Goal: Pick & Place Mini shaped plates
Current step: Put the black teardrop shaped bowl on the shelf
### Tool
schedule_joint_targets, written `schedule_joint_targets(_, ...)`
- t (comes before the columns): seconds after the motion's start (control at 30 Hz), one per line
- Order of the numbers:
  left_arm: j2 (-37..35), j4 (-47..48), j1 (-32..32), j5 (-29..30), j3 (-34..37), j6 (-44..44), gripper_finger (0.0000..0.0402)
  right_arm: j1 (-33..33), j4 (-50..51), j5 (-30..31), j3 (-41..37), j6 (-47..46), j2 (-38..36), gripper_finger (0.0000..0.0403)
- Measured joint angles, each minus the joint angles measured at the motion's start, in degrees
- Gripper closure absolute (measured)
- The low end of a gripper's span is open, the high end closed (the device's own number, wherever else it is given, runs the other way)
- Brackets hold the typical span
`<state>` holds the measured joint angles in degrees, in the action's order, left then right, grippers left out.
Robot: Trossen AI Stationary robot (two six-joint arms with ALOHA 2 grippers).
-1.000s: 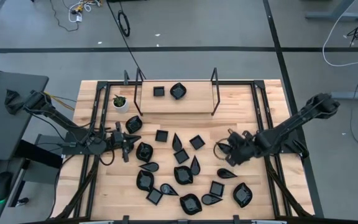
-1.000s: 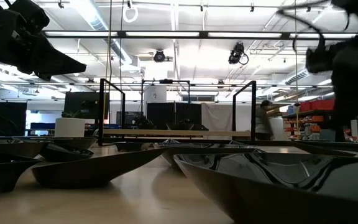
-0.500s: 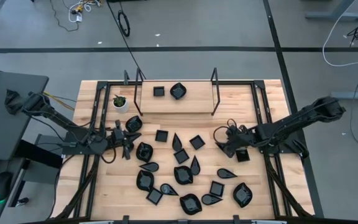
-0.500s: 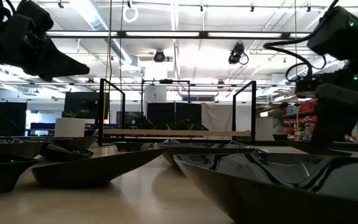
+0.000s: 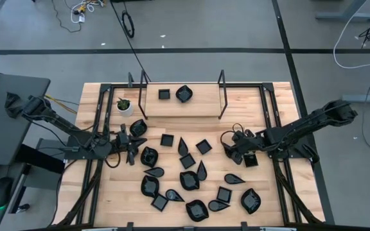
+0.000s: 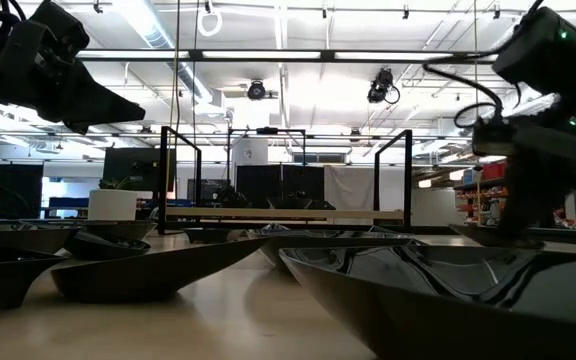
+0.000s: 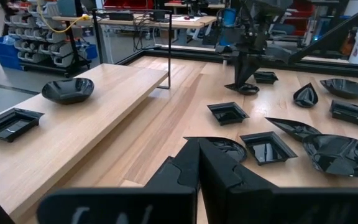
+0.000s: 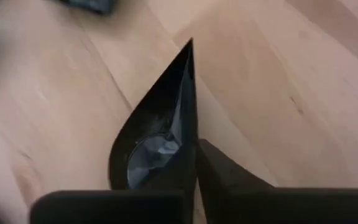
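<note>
- In the right wrist view we saw the right hand point(image 8: 194, 165) with its fingers pressed together on the rim of a teardrop plate point(image 8: 157, 134); only part of that plate showed, and the desk point(image 8: 278, 81) around it was blurred.
- From above, the right hand point(image 5: 232, 152) was low over the right-middle of the desk point(image 5: 275, 199), but the teardrop plate under it was hidden by the arm, and we could not tell if it was lifted.
- The left hand point(image 5: 132, 142) was at the left side, its fingers pressed together and holding nothing, just beside a round plate point(image 5: 149, 155).
- Most of the mini shaped plates point(image 5: 191, 181) lay scattered in the middle and near part of the desk, some almost touching each other.
- Two more plates, a square plate point(image 5: 164, 94) and a rounded plate point(image 5: 184, 94), sat on the raised wooden shelf point(image 5: 204, 102) at the far edge.
- A small white pot point(image 5: 125, 106) stood beside the shelf's left end.
- In the low view the near plates point(image 6: 438, 300) filled the front and hid most of the others.
- Open wood remained at the far right corner and along the left edge.
- We could read no writing anywhere.
</note>
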<state>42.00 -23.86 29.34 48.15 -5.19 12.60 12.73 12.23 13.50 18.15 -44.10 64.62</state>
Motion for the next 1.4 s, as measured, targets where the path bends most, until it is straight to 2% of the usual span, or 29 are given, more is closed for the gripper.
schedule_joint_targets(0.17,0.0,0.0,0.0,0.0,0.0,0.0,0.0394,0.1,-10.0,1.9,1.6,-0.4,0.0,0.0395)
schedule_joint_targets(0.3,0.0,0.0,0.0,0.0,0.0,0.0,0.0394,1.1,-12.4,8.3,8.4,1.6,0.1,0.0399)
schedule_joint_targets(0.5,0.0,0.0,0.0,0.1,0.0,-0.1,0.0394,2.0,-11.8,19.8,25.2,9.1,4.7,0.0401)
schedule_joint_targets(0.67,0.0,-0.4,0.0,0.2,0.0,-0.2,0.0394,-2.4,-0.7,26.6,41.4,14.0,12.2,0.0401)
schedule_joint_targets(0.83,0.0,-0.8,0.0,0.2,0.0,-0.2,0.0394,-12.1,11.4,26.0,54.7,16.5,20.5,0.0402)
schedule_joint_targets(0.97,0.0,-0.8,0.0,0.2,0.0,-0.2,0.0394,-20.7,17.7,21.8,61.4,18.2,26.1,0.0402)
schedule_joint_targets(1.17,0.0,-0.7,0.0,0.0,0.0,-0.2,0.0394,-30.8,20.5,15.0,62.9,18.9,33.0,0.0403)
schedule_joint_targets(1.4,0.0,-0.8,0.0,0.0,0.0,-0.4,0.0394,-35.0,22.6,14.0,62.9,19.4,39.0,0.0403)
